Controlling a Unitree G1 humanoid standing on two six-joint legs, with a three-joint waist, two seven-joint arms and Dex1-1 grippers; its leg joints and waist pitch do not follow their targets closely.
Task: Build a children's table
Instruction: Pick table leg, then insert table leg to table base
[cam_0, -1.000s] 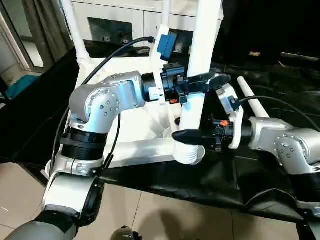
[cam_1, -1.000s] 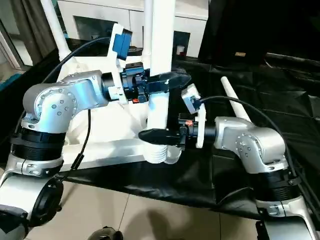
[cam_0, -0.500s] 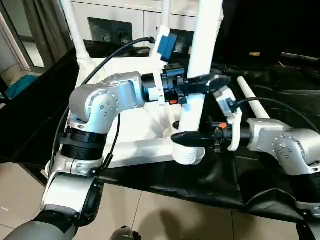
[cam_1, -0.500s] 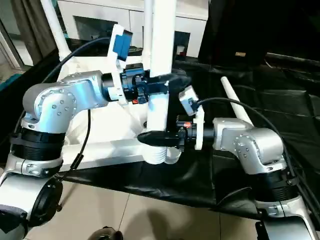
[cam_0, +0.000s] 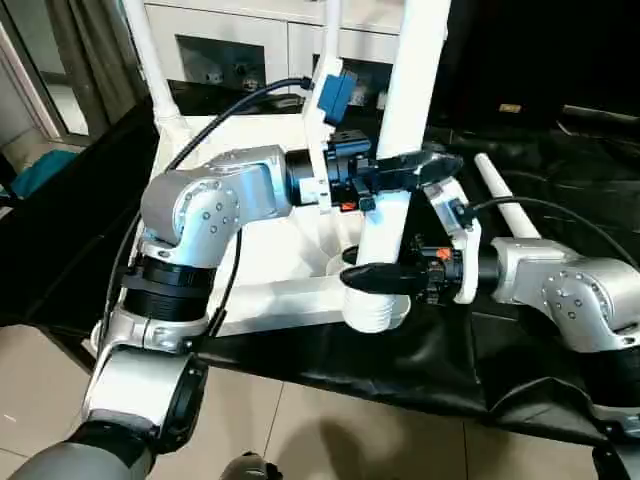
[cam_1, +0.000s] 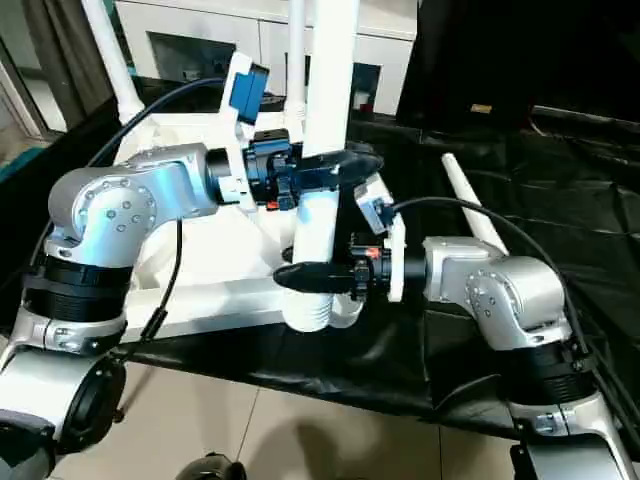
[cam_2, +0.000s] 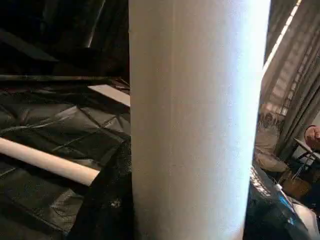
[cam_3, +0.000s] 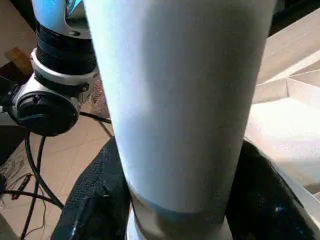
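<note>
Even indoor light fills the head views, bright on the white table top (cam_0: 270, 255) and dim over the black sheet (cam_0: 540, 170), which shows soft sheen on its creases. The upright leg (cam_2: 197, 120) glares near-white in both wrist views (close and soft-focused). Daylight glows through curtains (cam_2: 292, 90) behind.

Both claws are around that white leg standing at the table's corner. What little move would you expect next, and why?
Probably the left gripper letting go. The leg stands upright in the corner socket of the upturned tabletop; the left gripper is opening around it higher up, and the right gripper has its jaws around it low down.
</note>
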